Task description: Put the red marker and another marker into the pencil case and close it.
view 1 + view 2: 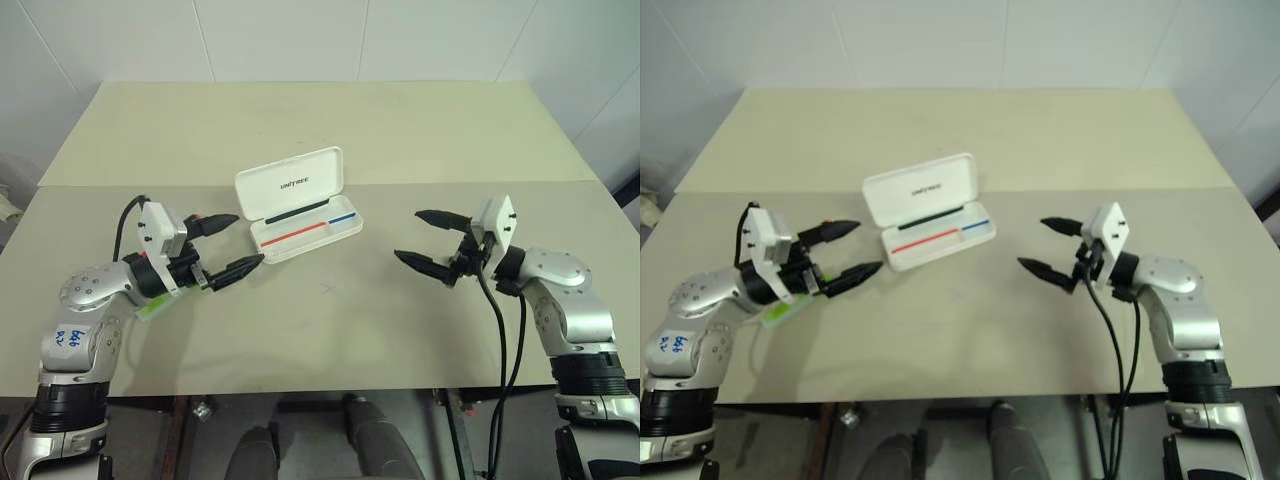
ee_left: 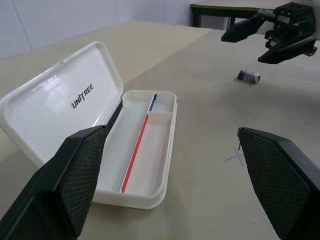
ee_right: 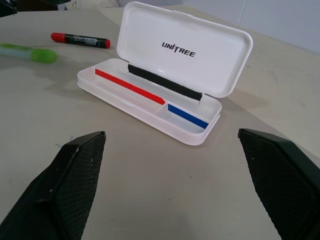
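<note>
Your pencil case (image 1: 300,205) lies open mid-desk, ready for loading, while both end effectors, left (image 1: 227,244) and right (image 1: 428,242), hover spread and empty, the red marker (image 3: 80,39) and green highlighter (image 3: 27,52) waiting beside the left one.

Both arms are built from silver-grey rounded shells with black joints, and small dark screw holes can be seen on the shoulder-side housings. A white boxy camera mount is fitted on each wrist. The left claw (image 1: 226,245) and right claw (image 1: 424,240) are made of pointed black fingers with cross-hatched pads (image 2: 82,175). Black cables are looped off both wrists. Blue handwriting is scrawled on the left forearm.
</note>
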